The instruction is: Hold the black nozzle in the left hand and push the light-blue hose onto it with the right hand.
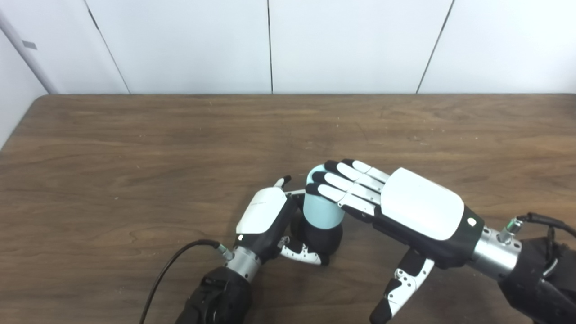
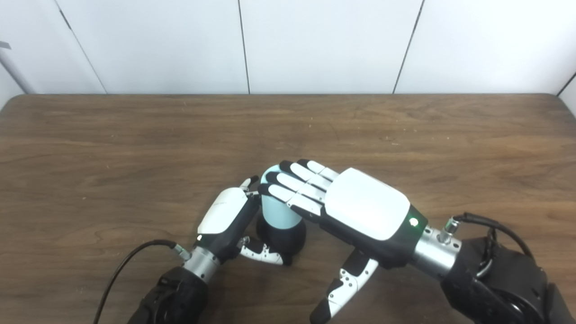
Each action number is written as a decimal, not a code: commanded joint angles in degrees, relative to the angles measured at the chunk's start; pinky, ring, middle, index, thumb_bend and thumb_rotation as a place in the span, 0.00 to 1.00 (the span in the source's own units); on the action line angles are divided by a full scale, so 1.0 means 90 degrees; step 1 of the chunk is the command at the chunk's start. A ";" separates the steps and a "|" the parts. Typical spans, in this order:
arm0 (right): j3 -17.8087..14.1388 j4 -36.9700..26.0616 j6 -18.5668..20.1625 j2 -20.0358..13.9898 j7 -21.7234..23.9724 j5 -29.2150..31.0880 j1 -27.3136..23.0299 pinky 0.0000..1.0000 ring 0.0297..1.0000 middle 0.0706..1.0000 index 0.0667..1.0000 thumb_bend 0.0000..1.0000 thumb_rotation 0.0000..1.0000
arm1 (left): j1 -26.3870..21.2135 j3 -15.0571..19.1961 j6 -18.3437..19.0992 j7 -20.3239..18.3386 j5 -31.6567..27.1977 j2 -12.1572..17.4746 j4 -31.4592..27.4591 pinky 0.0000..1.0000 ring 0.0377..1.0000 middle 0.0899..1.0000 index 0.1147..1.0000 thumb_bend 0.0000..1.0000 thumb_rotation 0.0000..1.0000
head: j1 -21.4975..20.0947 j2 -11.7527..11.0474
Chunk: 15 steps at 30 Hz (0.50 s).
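Observation:
The black nozzle (image 1: 320, 236) stands upright on the wooden table (image 1: 135, 148), near the front middle. The light-blue hose (image 1: 320, 211) sits on top of it, upright. My left hand (image 1: 265, 220) is shut on the nozzle, its thumb wrapped round the front of the base. My right hand (image 1: 405, 202) lies flat with its fingers (image 1: 346, 177) straight, resting on the top of the hose; its thumb hangs down, apart from the hose. It grips nothing. In the right eye view the hose (image 2: 278, 211) and nozzle (image 2: 283, 236) show the same way.
A black cable (image 1: 171, 265) runs from my left wrist to the front edge. White wall panels (image 1: 270, 45) stand behind the table's far edge.

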 commanded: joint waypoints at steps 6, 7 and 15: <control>0.0297 0.0192 -0.0043 -0.0174 0.0205 0.0068 0.0069 1.00 1.00 1.00 1.00 0.79 1.00 | 0.0231 0.0058 0.0532 -0.0406 0.0194 0.0212 0.0186 1.00 0.64 0.44 0.42 0.52 0.00 | 0.0022 0.0024; 0.0321 0.0204 -0.0050 -0.0197 0.0205 0.0079 0.0068 1.00 1.00 1.00 1.00 0.79 1.00 | 0.0231 0.0059 0.0535 -0.0410 0.0195 0.0210 0.0178 1.00 0.64 0.44 0.43 0.52 0.00 | 0.0002 0.0037; 0.0450 0.0315 -0.0078 -0.0346 0.0241 0.0168 0.0004 1.00 1.00 1.00 1.00 0.78 1.00 | 0.0234 0.0070 0.0491 -0.0385 0.0180 0.0192 0.0192 1.00 0.64 0.39 0.45 0.52 0.00 | -0.0009 0.0056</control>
